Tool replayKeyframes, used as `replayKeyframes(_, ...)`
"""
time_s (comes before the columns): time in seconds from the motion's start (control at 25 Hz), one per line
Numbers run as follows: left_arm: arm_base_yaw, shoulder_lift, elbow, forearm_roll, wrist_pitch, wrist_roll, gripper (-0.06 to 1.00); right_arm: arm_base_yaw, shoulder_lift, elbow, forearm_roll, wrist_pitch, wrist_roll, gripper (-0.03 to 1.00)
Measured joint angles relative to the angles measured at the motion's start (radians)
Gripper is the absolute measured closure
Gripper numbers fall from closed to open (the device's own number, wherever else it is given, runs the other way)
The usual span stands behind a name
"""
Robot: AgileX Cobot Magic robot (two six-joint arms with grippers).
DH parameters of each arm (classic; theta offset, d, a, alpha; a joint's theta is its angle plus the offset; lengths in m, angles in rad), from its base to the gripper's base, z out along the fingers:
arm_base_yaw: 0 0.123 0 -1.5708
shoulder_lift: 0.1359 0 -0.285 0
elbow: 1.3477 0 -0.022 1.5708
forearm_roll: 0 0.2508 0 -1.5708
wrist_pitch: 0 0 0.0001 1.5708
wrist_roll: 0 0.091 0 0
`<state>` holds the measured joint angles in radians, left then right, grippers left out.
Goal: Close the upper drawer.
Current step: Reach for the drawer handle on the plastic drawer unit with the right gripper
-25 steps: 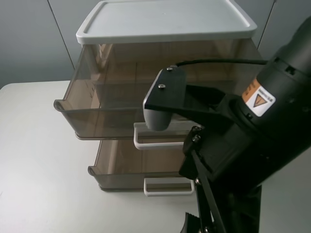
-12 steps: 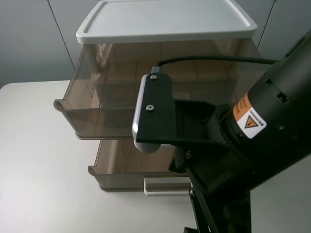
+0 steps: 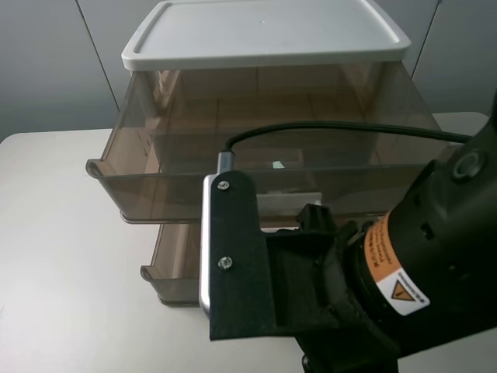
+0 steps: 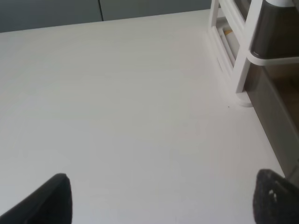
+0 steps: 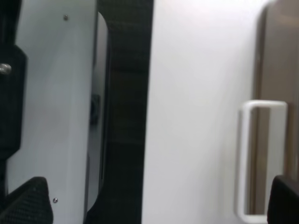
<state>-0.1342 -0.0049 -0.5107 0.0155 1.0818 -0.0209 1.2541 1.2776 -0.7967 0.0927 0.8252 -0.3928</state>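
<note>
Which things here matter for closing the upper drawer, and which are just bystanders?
For the job: tall translucent smoky-brown plastic upper drawer, pulled out; right gripper, open.
Just there: shallower brown drawer below it; white cabinet top; white table; left gripper, open over the table.

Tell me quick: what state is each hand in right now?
Left hand: open, fingertips wide apart, holding nothing.
Right hand: open, fingertips wide apart, holding nothing.

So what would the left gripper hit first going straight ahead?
Probably the white table: the left gripper seems to point down at it, with the cabinet's white frame off to one side.
</note>
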Motion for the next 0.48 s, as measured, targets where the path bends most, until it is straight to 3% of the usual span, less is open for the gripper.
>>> replayKeyframes(0.16,0.0,0.0,0.0,0.0,0.0,0.0,0.2,0.0,0.0,0.002,-0.103,-0.002,0.13,0.27)
replayKeyframes(0.48,0.0,0.0,0.0,0.0,0.0,0.0,0.2,0.001,0.0,0.002,-0.201,-0.002,0.227,0.27)
